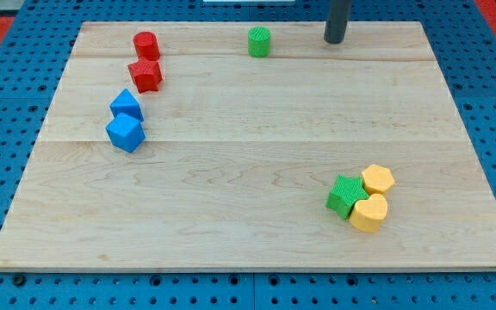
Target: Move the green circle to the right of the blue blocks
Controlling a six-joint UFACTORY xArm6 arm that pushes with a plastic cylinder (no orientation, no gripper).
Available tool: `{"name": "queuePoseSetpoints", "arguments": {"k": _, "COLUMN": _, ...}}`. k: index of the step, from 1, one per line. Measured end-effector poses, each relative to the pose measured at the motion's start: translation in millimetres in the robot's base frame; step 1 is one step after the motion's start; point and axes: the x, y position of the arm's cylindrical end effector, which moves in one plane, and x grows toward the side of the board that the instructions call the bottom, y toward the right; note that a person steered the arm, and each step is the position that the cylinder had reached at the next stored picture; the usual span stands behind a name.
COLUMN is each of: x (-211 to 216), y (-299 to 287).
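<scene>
The green circle (pixel 259 41) sits near the top edge of the worktop (pixel 257 232), at about 12 o'clock on the board. It looks small, light and hard, so it should slide easily when pushed, but being round it may roll off to one side of a push. There is no hand here to open or close, just a rod. My tip (pixel 335 40) is at 3 o'clock from the circle, near it but not touching. The two blue blocks (pixel 126 119) sit touching each other at 9 o'clock on the board, with two red blocks (pixel 145 60) just above them. To send the circle down and left, I think the push should start at its 1 o'clock side. The middle of the board gives lots of room. The top edge is close, so a push upward could knock the circle off.
</scene>
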Motion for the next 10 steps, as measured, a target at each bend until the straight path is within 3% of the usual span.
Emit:
{"name": "queuePoseSetpoints", "arguments": {"k": 1, "x": -21.7, "y": -2.6}}
{"name": "queuePoseSetpoints", "arguments": {"k": 2, "x": -23.8, "y": -43.7}}
{"name": "queuePoseSetpoints", "arguments": {"k": 3, "x": 2.9, "y": -103.1}}
{"name": "queuePoseSetpoints", "arguments": {"k": 4, "x": 52.0, "y": -102.6}}
{"name": "queuePoseSetpoints", "arguments": {"k": 6, "x": 12.2, "y": -141.6}}
{"name": "queuePoseSetpoints", "arguments": {"k": 7, "x": 51.2, "y": -171.4}}
{"name": "queuePoseSetpoints", "arguments": {"k": 10, "x": 180.3, "y": -86.6}}
